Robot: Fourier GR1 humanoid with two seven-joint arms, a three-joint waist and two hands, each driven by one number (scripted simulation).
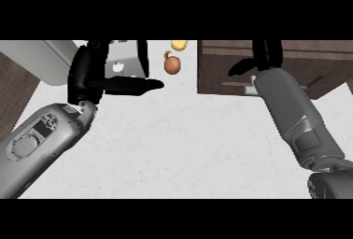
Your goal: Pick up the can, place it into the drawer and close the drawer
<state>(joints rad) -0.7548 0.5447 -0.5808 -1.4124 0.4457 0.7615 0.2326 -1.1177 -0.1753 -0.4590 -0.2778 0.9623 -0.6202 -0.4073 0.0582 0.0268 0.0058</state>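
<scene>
- the counter [179, 149] is the pale surface that fills most of the head view; it is where both arms work, and the middle of it in front of the drawer carries nothing that i can see.
- the drawer [221, 70] is the dark brown wooden box at the far right; it is my landmark. it looks pulled out over the counter, probably so something can go in from above, though its inside is mostly hidden by the arm.
- the right forearm [300, 121] runs up from the lower right to the drawer's front, which puts the hand over the drawer.
- the left forearm [41, 140] comes in well to the left of the drawer, angled toward the far edge.
- the left hand [93, 74] sits far left of the drawer, fingers up and thumb sticking out sideways toward it; it looks released and holds nothing, so i judge it is simply parked out of the way.
- the right hand [265, 53] is over the drawer, fingers pointing away and cut by the top of the view; i cannot tell whether they are clenched, released or grasping something.
- the can: i cannot find it anywhere; it may be under the right hand or already inside the drawer, but that is a guess.
- a brownish onion-like item [172, 64] lies just left of the drawer's left wall, with a yellow item [180, 45] beyond it; neither belongs to the task.
</scene>
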